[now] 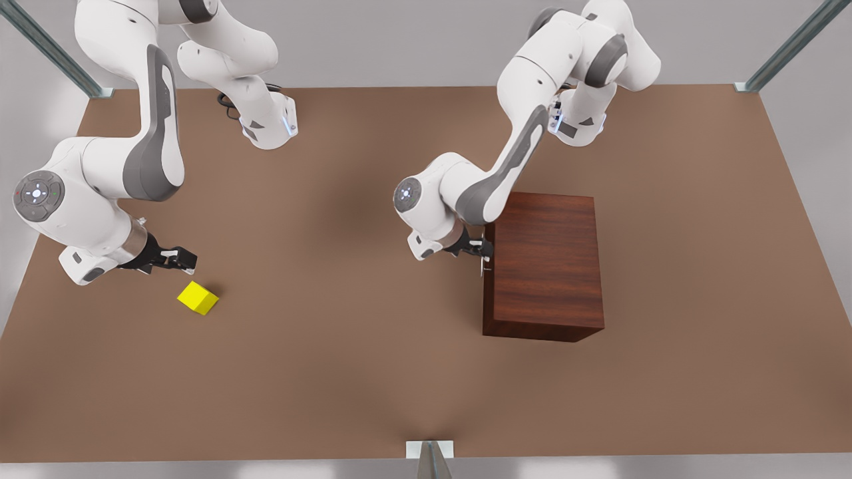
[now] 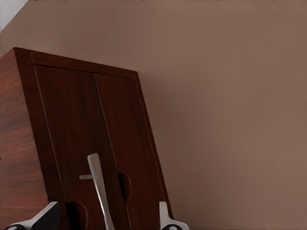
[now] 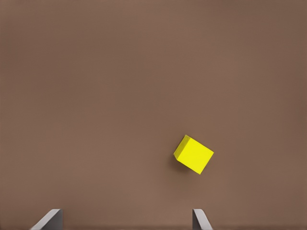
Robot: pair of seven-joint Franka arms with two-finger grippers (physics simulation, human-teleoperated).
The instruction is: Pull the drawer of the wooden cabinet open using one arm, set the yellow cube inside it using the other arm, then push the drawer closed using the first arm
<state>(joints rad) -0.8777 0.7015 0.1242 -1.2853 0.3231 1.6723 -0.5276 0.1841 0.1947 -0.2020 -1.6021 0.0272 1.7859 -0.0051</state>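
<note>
Right tool (image 1: pixel 181 261) open, empty, poised just beside yellow cube (image 1: pixel 198 297) on bench (image 1: pixel 346 372). Left tool (image 1: pixel 484 256) spread around handle (image 2: pixel 99 189) of closed drawer (image 2: pixel 81 143) on wooden cabinet (image 1: pixel 546 266). Pull, placement, closing all remain.

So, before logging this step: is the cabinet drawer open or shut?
Shut. The drawer front sits flush in the wooden cabinet, and the left end effector straddles the handle with fingers open.
</note>
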